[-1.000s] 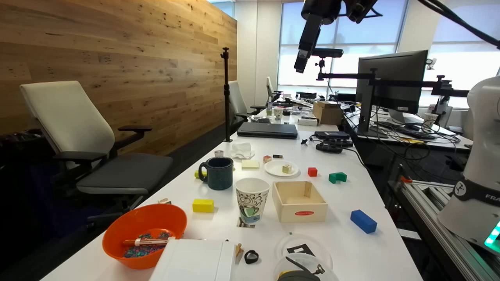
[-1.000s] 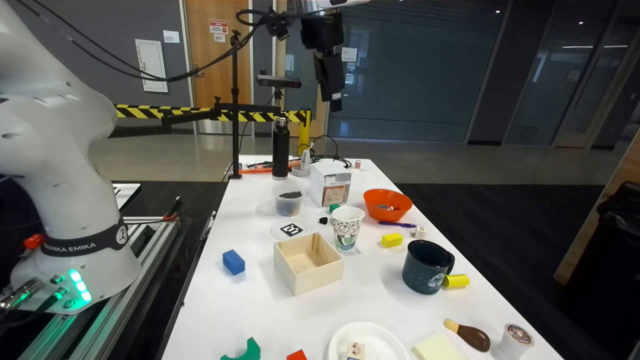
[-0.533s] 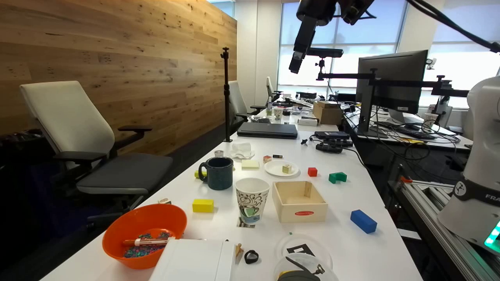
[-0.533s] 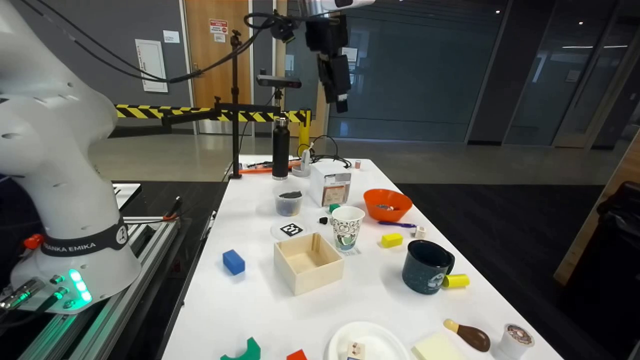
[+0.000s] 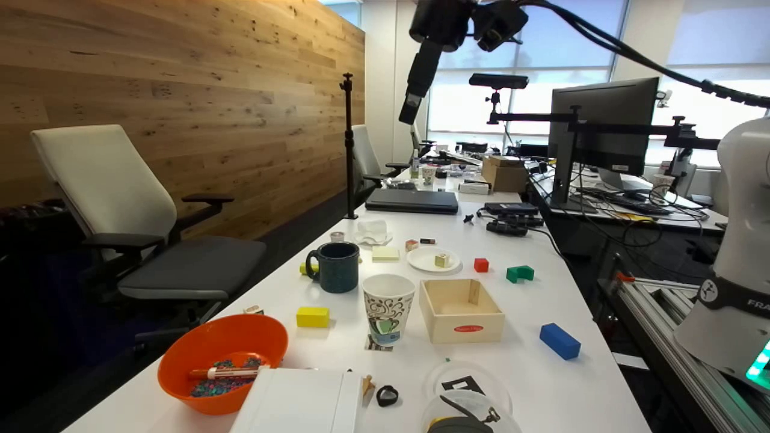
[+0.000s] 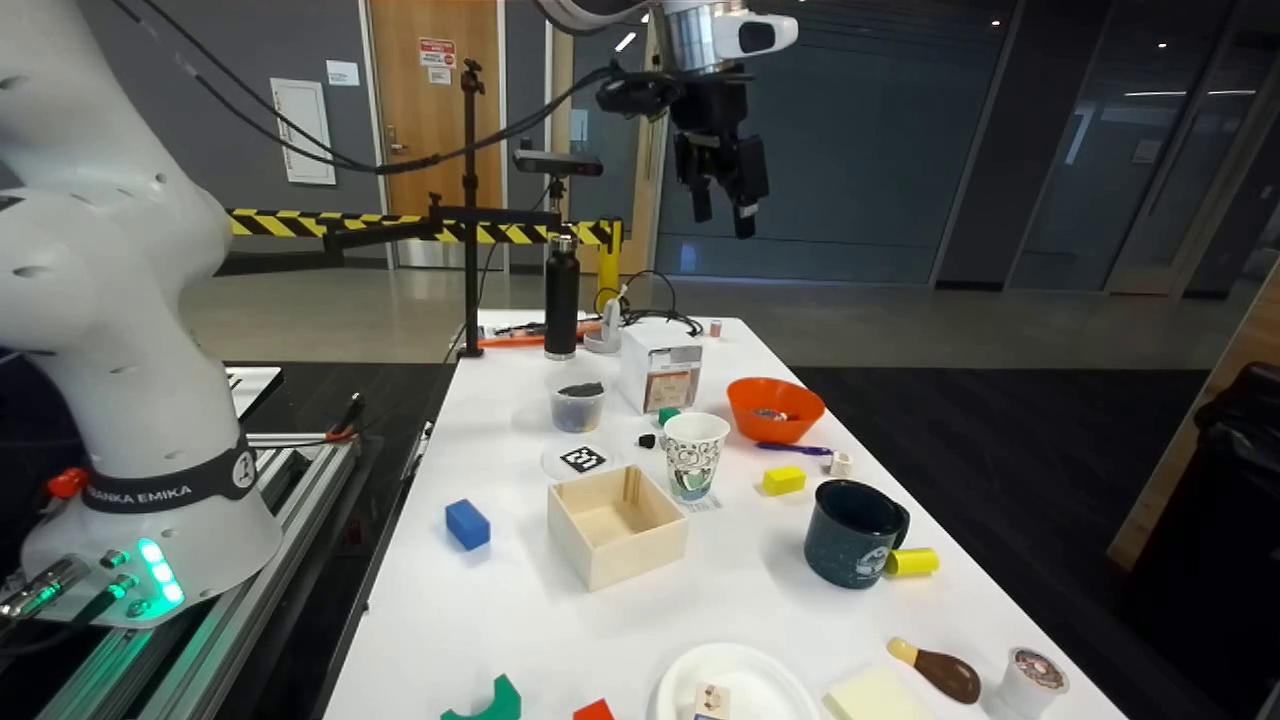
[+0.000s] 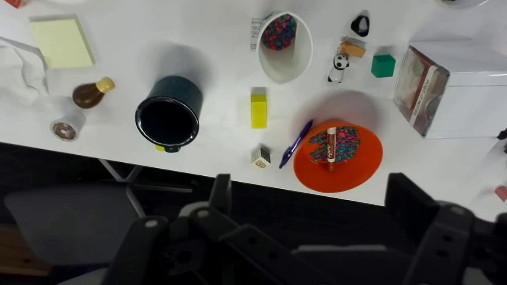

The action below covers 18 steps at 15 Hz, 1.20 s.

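My gripper (image 7: 310, 179) stands wide open high above the table, with nothing between its fingers; it shows in both exterior views, at the top of each (image 5: 409, 110) (image 6: 724, 222). In the wrist view an orange bowl (image 7: 342, 180) is nearest, holding small coloured bits and a marker (image 7: 331, 142). Beside it lie a purple pen (image 7: 295, 143) and a small printed cube (image 7: 261, 157). Farther up are a yellow block (image 7: 258, 112), a dark mug (image 7: 184, 92) and a patterned paper cup (image 7: 286, 69) with coloured bits inside.
A wooden box (image 6: 640, 553) and a blue block (image 6: 467, 524) sit on the robot's side of the table. A white box (image 7: 475, 99) stands beyond the bowl. A thin black pole (image 5: 349, 144) rises from the table edge, and cables (image 6: 420, 163) hang off the arm.
My gripper has moved away from the robot's base and somewhat lower. It has turned, so both fingers now show in an exterior view. Things on the table have stayed put.
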### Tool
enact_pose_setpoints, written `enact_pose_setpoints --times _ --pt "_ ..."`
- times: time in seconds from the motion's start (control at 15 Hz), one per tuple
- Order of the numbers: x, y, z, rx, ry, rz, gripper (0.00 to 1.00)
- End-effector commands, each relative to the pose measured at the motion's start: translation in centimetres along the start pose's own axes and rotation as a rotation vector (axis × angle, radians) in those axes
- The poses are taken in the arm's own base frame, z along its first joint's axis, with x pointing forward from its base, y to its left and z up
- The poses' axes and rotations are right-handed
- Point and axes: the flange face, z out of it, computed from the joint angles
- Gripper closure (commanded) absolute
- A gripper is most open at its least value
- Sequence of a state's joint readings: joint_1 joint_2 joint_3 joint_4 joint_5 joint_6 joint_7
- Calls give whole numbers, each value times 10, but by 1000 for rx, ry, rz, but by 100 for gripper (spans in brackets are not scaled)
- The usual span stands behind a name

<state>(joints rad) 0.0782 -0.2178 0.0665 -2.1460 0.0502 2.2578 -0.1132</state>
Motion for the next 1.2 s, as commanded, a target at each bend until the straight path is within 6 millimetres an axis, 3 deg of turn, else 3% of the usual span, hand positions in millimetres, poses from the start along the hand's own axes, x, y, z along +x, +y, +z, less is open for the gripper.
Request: enact_pose_setpoints --times 0.0,0.47,0.87,1.0,1.07,1.13 --pt "39 -10 16 18 13 -118 0" --pt "94 -37 51 51 5 -298 0" --pt "128 -65 96 86 -10 -383 0" --pt "134 -71 105 142 -44 -393 0" --pt "119 -69 102 104 -24 -364 0" --pt "122 -71 107 113 -36 -371 0"
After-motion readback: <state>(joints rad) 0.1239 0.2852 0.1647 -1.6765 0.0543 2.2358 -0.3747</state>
